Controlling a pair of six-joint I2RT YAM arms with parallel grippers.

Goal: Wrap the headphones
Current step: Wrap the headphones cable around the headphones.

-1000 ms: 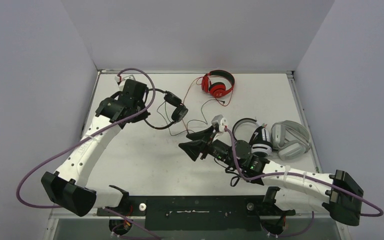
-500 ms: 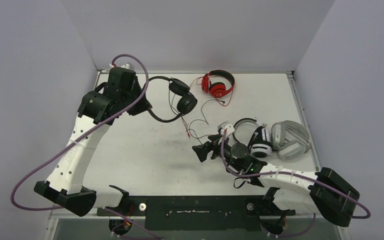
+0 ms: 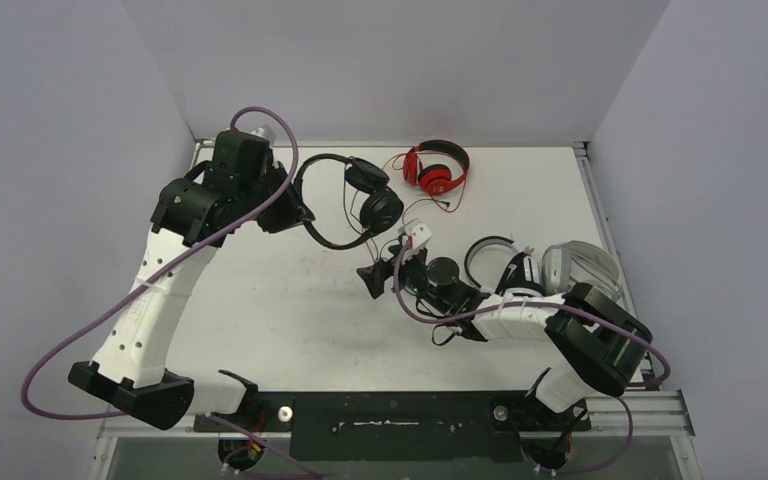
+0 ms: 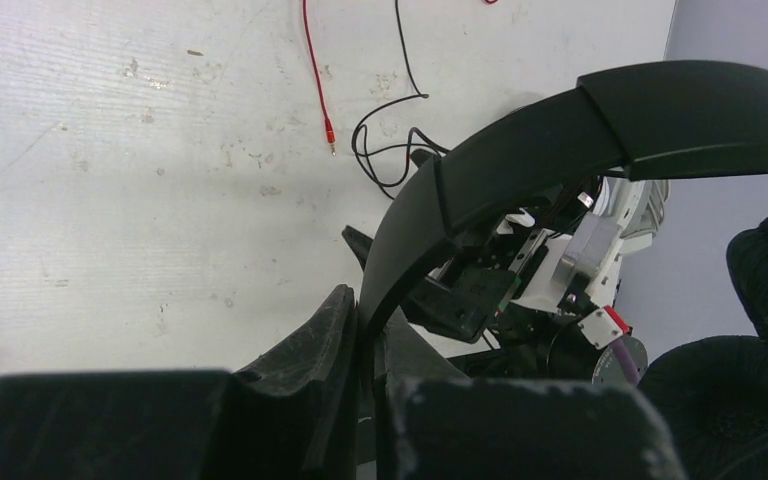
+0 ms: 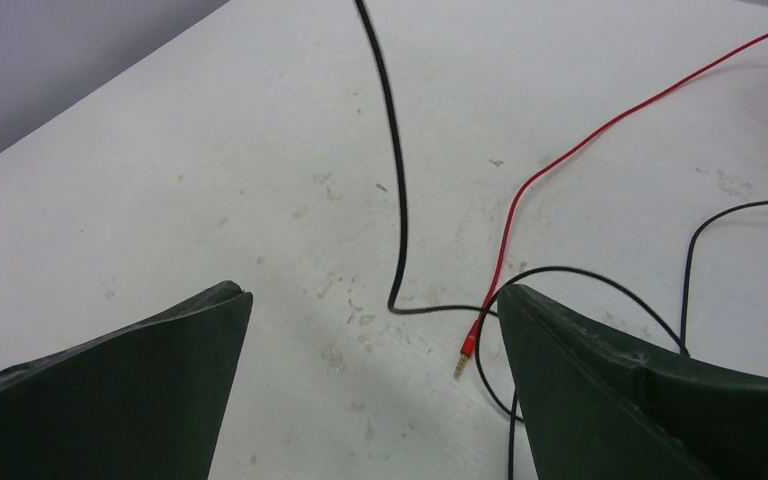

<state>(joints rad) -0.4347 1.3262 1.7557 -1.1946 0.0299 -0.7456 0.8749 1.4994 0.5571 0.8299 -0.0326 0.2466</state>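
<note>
Four headphone sets in view. Left hand [image 4: 368, 335] is pinching the headband of the black headphones [image 3: 380, 212], holding them over the far side of the counter [image 3: 280, 300]. Right hand [image 5: 375, 300] is hanging spread wide over their black cable [image 5: 397, 200] and a red plug [image 5: 465, 355]. Red headphones [image 3: 435, 168] are lying at the far edge; white-and-black headphones [image 3: 520, 274] and grey headphones [image 3: 585, 262] are lying at right.

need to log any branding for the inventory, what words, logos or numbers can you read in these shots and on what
No text can be read in any view.
black headphones: headband seen close, plain, no print shows.
red headphones: too small to make out any mark.
white-and-black headphones and grey headphones: too small to tell.
table: only scuffs and stains, no lettering.
</note>
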